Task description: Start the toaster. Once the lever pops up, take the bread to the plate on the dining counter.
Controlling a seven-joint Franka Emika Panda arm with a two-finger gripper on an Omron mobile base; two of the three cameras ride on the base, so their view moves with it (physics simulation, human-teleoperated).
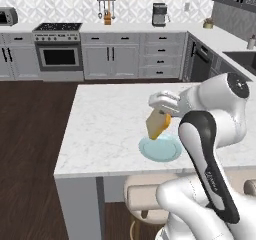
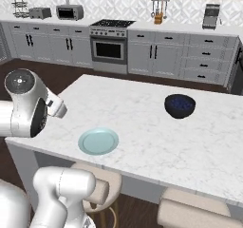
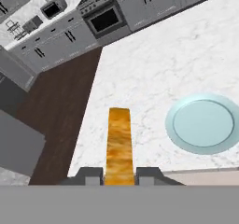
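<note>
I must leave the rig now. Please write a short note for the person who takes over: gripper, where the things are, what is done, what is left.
Gripper: shut on the bread, held above the dining counter, still high and to one side of the plate.
Plate: empty, near the counter's stool-side edge.
Toaster: on the far wall worktop.
Done: bread carried to the counter.
Left: lower the bread onto the plate, then release it.

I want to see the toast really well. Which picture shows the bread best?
The hand view: the bread stands edge-on between the jaws, big and close, beside the plate. The left base view shows its flat golden face tilted above the counter, but smaller. In the right base view, the robot's arm covers it.
</note>
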